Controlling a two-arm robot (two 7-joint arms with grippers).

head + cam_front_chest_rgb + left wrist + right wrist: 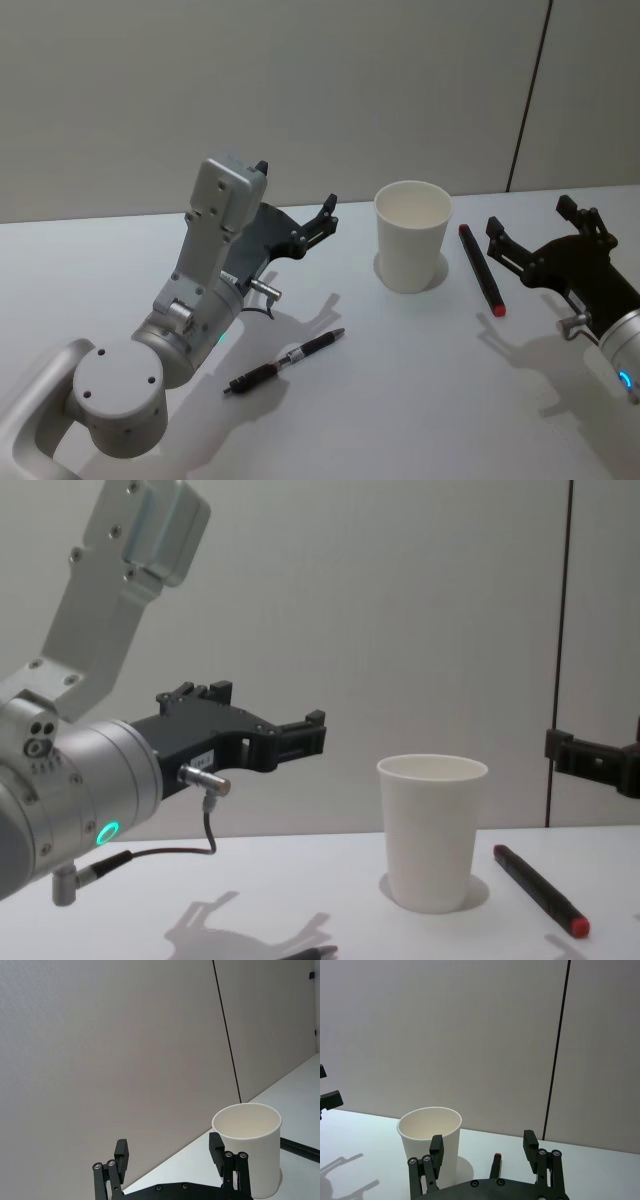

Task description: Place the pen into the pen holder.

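Lying nearest the robot, a black pen (285,362) with a silver band rests flat on the white table (400,400). It sits on the robot's side of the left claw (296,186), beneath that arm's wrist and apart from it, slanted so its far end points toward the paper cup (412,235).

Farther out, the left claw hangs above the table with its fingers spread wide and nothing between them. In the left wrist view the left claw (169,1144) faces the cup (250,1160), which stands ahead of it and off toward the robot's right side, not touched.

The right claw (531,217) is level with it on the other side, also spread wide and empty, raised off the table. A red-tipped pen (481,270) lies flat between this claw and the cup, just beside the cup's base and touching neither. Its red end points toward the robot. From the right wrist camera the right claw (483,1140) looks out at the cup (450,1145), and a piece of the red-tipped pen (496,1165) shows between the fingers, lower down on the table.

The cup stands upright between the two claws, slightly beyond their tips, with nothing visible inside. From the chest, the cup (432,835) rises beside the red-tipped pen (535,890).

Beyond everything stands a plain grey wall (300,80).
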